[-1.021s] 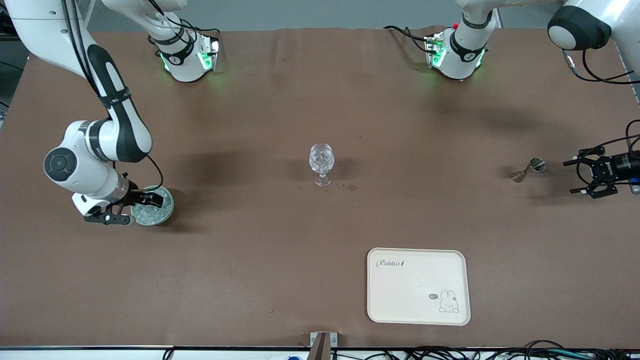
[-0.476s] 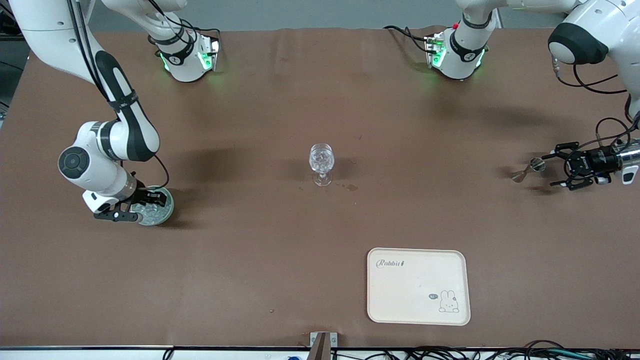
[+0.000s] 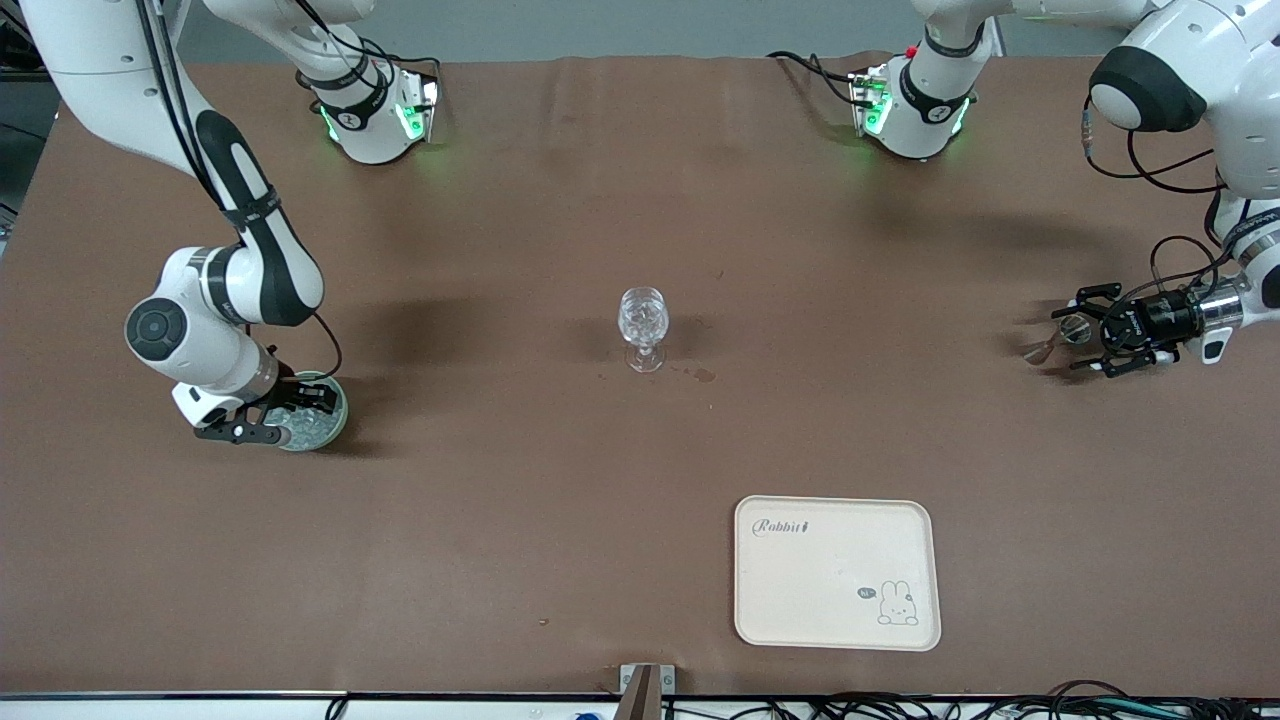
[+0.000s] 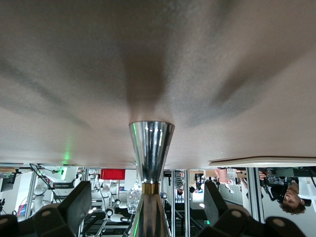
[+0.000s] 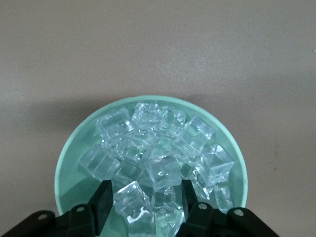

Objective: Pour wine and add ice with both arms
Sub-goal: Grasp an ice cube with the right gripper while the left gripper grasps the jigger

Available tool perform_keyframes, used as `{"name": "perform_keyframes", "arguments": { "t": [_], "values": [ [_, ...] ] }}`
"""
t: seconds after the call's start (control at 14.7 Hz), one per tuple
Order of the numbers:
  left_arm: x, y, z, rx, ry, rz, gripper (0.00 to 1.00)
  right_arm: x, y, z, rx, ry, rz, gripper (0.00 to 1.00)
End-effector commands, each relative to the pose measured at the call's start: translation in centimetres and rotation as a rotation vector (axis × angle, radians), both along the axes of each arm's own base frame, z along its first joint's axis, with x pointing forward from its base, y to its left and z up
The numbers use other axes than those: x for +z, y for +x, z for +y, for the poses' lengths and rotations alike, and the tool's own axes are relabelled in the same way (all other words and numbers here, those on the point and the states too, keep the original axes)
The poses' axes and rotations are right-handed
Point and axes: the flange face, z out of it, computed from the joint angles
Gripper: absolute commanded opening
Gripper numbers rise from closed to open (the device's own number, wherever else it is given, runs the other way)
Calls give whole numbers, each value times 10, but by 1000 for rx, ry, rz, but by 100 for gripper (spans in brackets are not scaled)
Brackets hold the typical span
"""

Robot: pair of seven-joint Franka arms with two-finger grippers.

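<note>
A pale tray (image 3: pixel 836 573) with a rabbit drawing lies on the brown table (image 3: pixel 500 520). It is nearer to the front camera than the wine glass (image 3: pixel 643 327) and a little toward the left arm's end of the table from it.

Well apart from the glass, toward the right arm's end and slightly nearer to the camera, sits a pale green bowl (image 3: pixel 335 415). The ice (image 3: pixel 305 430) lies heaped in this bowl as clear cubes. The right gripper (image 3: pixel 285 415) is down inside the bowl among them. In the right wrist view the bowl (image 5: pixel 69 148) shows its rim, the ice (image 5: pixel 158 143) is piled up, and the right gripper (image 5: pixel 146 200) has cubes filling its span. Whether this claw is clamping a cube or only set around them cannot be told.

The glass stands upright at the middle of the table, with a small dark stain (image 3: pixel 704 376) just beside its foot.

Well apart from the glass, toward the left arm's end, a small metal measuring cup (image 3: pixel 1045 349) stands on the table. The left gripper (image 3: pixel 1082 330) is low at it, its claw spread wide. In the left wrist view the cup (image 4: pixel 151 143) stands between the spread sides of the left gripper (image 4: pixel 148 207), with a gap on each side.

Both arm bases stand farther from the camera than the glass.
</note>
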Motion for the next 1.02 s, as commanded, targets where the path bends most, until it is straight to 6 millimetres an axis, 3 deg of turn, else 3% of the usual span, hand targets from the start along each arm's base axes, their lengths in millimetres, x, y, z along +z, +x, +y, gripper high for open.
{"name": "perform_keyframes", "arguments": {
  "t": [0.0,0.48,0.61,0.68,0.75,0.95],
  "values": [
    [-4,-6,-8,26,-34,-31,99,-5,-4,-5,6,-2,-1,64],
    [-8,-5,-16,45,-49,-44,62,-14,-11,-9,33,-2,-35,63],
    [-8,-4,-16,51,-50,-33,40,-18,-16,-8,32,-2,-45,63],
    [-8,-4,-15,57,-51,-37,23,-18,-16,-5,27,-1,-42,63],
    [-7,-5,-13,64,-53,-41,14,-17,-16,-4,25,-1,-36,62],
    [-8,-6,-11,71,-52,-41,14,-13,-13,-5,20,2,-2,55]
  ]
}}
